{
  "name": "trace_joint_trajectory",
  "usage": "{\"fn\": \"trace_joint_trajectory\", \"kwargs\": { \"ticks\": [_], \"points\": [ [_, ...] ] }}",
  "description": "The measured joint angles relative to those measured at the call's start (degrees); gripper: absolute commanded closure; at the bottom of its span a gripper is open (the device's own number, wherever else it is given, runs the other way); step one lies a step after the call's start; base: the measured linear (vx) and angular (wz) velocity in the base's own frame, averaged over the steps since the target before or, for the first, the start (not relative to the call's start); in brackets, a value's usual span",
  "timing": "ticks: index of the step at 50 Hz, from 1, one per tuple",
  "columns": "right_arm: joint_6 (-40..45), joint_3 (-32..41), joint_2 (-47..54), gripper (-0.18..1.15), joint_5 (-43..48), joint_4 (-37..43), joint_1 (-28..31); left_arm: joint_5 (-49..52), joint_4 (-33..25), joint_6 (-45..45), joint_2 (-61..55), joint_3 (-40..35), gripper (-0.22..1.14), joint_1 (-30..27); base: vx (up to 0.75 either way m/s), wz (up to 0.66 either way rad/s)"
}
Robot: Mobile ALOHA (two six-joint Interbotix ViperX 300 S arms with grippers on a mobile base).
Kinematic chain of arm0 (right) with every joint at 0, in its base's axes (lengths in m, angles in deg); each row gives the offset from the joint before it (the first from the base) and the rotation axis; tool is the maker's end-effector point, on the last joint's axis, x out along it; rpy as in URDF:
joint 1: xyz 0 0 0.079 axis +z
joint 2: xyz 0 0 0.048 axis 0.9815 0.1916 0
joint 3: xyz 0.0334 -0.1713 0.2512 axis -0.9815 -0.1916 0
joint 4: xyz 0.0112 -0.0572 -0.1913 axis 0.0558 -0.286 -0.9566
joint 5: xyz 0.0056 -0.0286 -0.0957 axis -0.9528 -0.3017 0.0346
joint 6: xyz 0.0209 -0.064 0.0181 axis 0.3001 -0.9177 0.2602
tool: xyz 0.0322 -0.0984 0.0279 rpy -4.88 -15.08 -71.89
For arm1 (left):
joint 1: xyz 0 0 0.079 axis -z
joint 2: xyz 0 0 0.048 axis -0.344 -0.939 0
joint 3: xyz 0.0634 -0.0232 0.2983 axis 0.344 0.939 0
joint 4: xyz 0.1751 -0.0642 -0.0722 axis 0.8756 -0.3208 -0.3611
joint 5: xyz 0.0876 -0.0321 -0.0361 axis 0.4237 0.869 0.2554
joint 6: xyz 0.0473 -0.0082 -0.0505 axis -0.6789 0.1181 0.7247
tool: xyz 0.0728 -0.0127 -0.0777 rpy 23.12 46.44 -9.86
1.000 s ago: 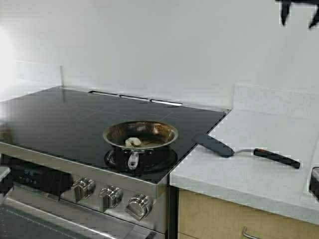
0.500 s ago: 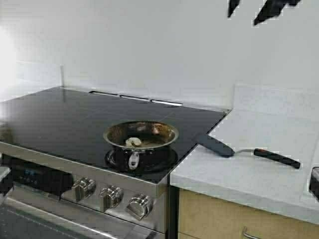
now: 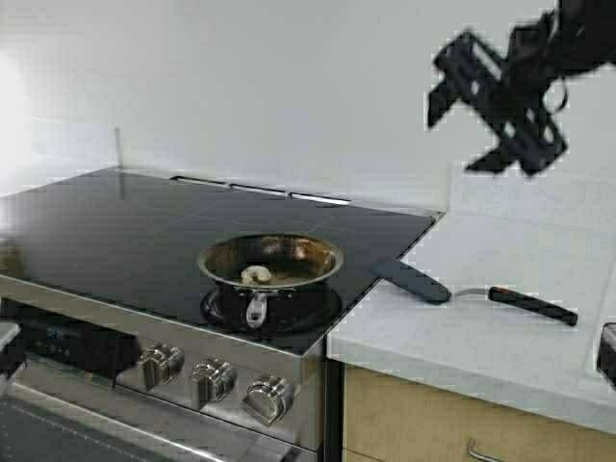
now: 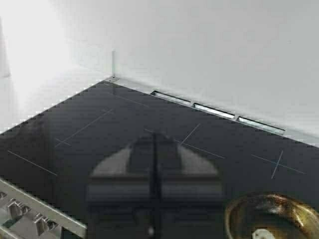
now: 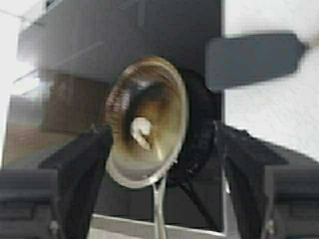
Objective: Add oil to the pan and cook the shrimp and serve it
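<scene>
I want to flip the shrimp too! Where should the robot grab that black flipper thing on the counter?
Best by the thin black handle of the spatula, coming down from above. It lies flat on the white counter, with the blade tip over the stove's edge, while the wide blade end points toward the pan.

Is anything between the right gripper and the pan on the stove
Nothing visible. The right gripper hangs open in the air, above and right of the pan; only the shrimp lies inside it, and the spatula rests aside on the counter.
</scene>
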Motion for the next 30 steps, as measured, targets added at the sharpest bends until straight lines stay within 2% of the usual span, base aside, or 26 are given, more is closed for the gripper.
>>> {"fn": "trace_joint_trajectory", "kwargs": {
  "ticks": [12, 17, 25, 30],
  "points": [
    [0.88, -0.35, 10.99, 0.02, 10.11, 11.78, 6.06, 0.09, 0.0, 0.18, 0.09, 0.09, 0.89, 0.0, 0.0, 0.0],
    [3.25, -0.26, 15.47, 0.02, 12.13, 14.24, 7.56, 0.0, -0.09, 0.18, 0.0, 0.0, 0.89, 0.0, 0.0, 0.0],
    [11.43, 0.09, 21.71, 0.02, 14.85, 14.59, 8.0, 0.09, -0.09, 0.18, 0.0, 0.0, 0.89, 0.0, 0.0, 0.0],
    [19.34, 0.26, 26.72, 0.02, 18.54, 14.59, 8.0, 0.0, -0.09, 0.18, 0.09, 0.0, 0.89, 0.0, 0.0, 0.0]
  ]
}}
